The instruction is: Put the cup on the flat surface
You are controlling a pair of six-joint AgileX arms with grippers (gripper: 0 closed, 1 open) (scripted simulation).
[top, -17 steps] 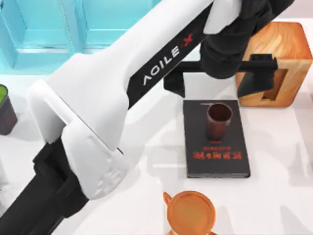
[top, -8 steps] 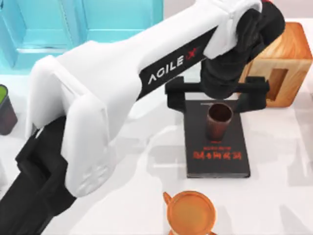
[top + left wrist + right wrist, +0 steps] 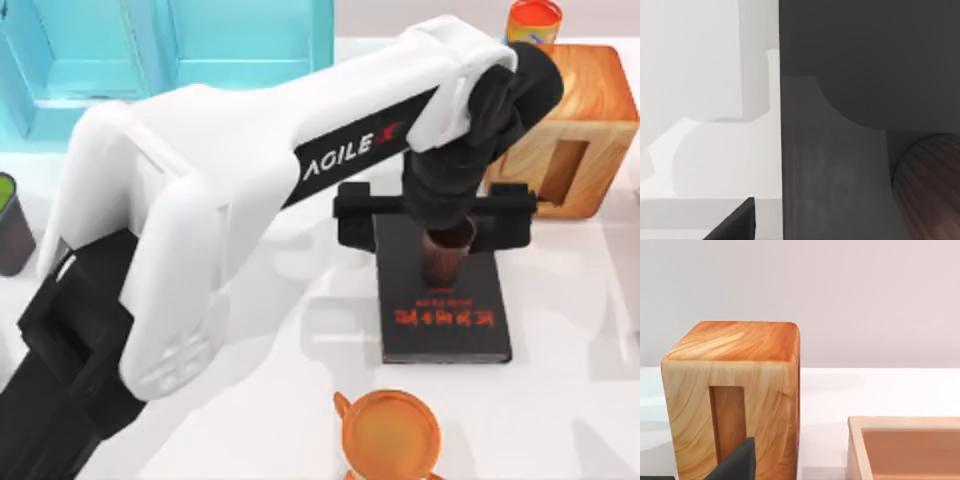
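Nearest the camera edge of the top view stands the orange mug (image 3: 388, 434), handle at its upper left, apart from everything I am after. Beyond it lies the black book (image 3: 443, 300) with red lettering, flat on the white tabletop (image 3: 570, 400). The cup (image 3: 443, 257) stands on the book's far half, upright, mouth to the ceiling, its long axis vertical and its taper narrowing downward. That is why it matters: it rests on the book, not on the flat surface itself, so I judge it must be lifted clear and set down on bare tabletop beside.

My left claw (image 3: 436, 216) sits right over the cup, the wrist covering part of its rim. The black crossbar runs left to right with a finger block at each end, both well outside the cup's walls, so the fingers are spread wide and hold nothing. I read this as a straddle from above, so that closing would catch the cup's sides while it stays upright. In my left wrist view the cup's brown ribbed side (image 3: 932, 187) shows close against the dark book.

Farther off is the wooden block (image 3: 575, 130) with a slot in its face, an orange can (image 3: 533, 22) behind it. My right arm is parked off towards that block; whether its claw is apart I cannot tell.
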